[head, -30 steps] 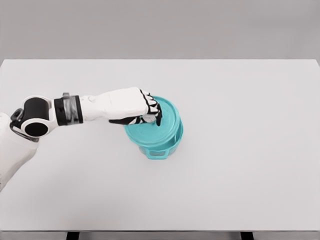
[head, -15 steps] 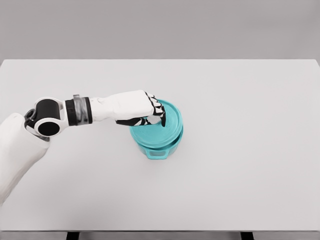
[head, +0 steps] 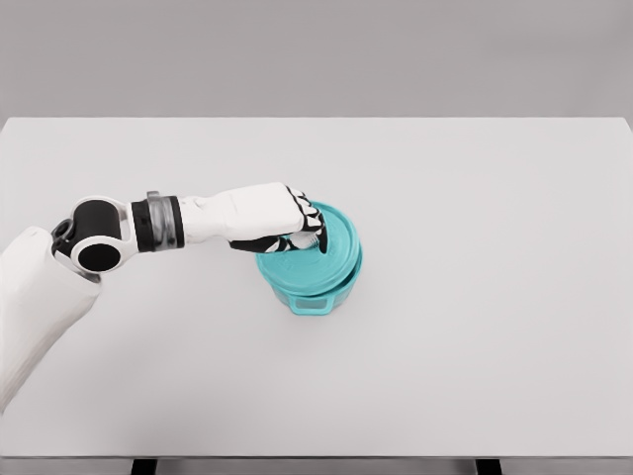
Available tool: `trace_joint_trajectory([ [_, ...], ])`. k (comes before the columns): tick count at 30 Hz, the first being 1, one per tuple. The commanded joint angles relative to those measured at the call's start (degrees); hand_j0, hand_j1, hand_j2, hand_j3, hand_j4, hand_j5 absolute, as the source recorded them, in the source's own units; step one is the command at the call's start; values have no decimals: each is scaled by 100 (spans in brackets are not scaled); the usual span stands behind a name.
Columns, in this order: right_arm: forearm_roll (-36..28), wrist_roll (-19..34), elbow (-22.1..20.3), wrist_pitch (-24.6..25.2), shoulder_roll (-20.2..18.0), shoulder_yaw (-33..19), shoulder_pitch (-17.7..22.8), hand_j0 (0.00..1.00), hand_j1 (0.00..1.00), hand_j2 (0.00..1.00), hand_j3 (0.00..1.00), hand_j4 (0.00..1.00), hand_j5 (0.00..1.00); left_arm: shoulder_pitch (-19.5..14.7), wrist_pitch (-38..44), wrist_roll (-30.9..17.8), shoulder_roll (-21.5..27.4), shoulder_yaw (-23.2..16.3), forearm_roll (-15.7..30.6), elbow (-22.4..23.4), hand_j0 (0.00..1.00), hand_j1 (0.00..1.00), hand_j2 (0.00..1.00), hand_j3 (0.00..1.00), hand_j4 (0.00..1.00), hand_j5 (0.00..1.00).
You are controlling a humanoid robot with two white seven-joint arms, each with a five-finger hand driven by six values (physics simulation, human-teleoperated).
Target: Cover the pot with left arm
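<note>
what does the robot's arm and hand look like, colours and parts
Only the left arm shows. Its shells are smooth glossy white, with a round black joint cap near the elbow and a black band beside a grey metallic ring at the forearm. The left hand has a white back, and its fingers are white segments with black joints and black undersides. A dark cable loop shows at the elbow, but no markings show.

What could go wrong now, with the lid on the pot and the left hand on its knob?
1. The left hand has its fingers closed on the knob of the teal lid; withdrawing before they open could drag the lid off the pot.
2. Whether the lid sits flush is hard to tell from this view; if it is tilted, it may slide on release.
3. The pot stands free on the table, so a sideways pull might shift it.
</note>
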Motion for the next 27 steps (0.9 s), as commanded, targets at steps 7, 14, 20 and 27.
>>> trace_joint_trajectory([
  [7, 0, 1, -3, 0, 0, 0, 0, 100, 100, 100, 100, 100, 100, 0, 17, 3, -63, -92, 2, 33, 54, 54, 54, 54, 54, 54],
  [14, 0, 1, -3, 0, 0, 0, -9, 100, 100, 100, 100, 100, 100, 0, 17, 3, -63, -83, 2, 120, 58, 58, 58, 58, 58, 58],
  [20, 0, 1, -3, 0, 0, 0, 0, 100, 100, 100, 100, 100, 100, -9, 17, 3, -63, -83, -6, 165, 64, 64, 64, 64, 64, 64],
  [27, 0, 1, -3, 0, 0, 0, 0, 100, 100, 100, 100, 100, 100, -9, 17, 3, -63, -83, -6, 156, 64, 64, 64, 64, 64, 64],
])
